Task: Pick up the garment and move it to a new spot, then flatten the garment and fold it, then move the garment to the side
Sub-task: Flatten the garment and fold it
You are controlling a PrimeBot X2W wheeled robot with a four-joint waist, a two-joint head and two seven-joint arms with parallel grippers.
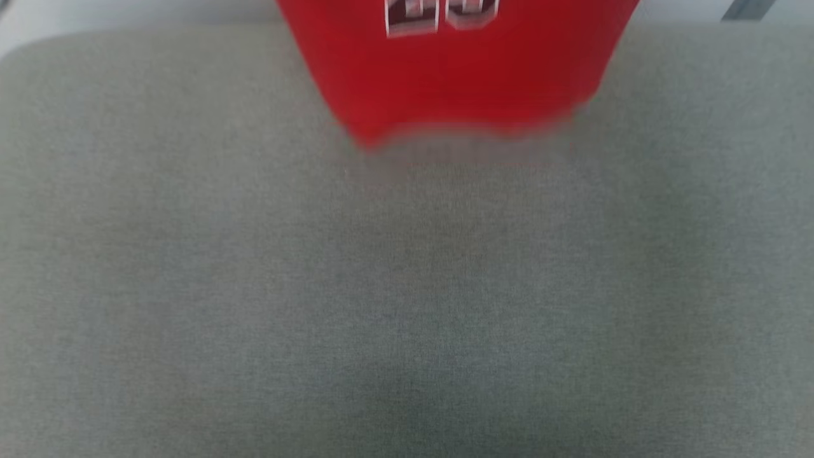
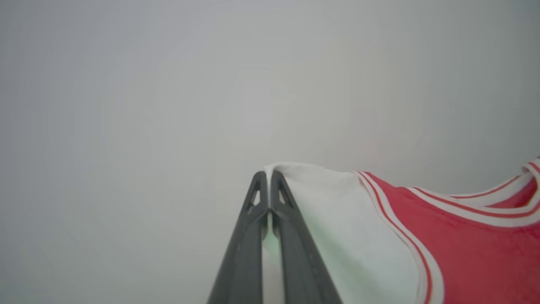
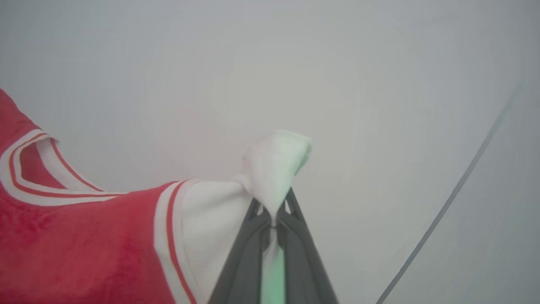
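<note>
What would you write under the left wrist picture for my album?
Left gripper shut on the white sleeve of a red shirt, held against plain grey.

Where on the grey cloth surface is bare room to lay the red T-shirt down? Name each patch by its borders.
The grey cloth surface is bare everywhere below the red T-shirt to the head view's bottom edge, and on both sides of it up to the surface's far edge. Crowded: only the far middle, where the shirt hangs.

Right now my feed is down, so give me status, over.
Left hand shut on garment, white sleeve. Right hand shut on other sleeve. Garment hanging over grey surface. Nothing seen in the way.
</note>
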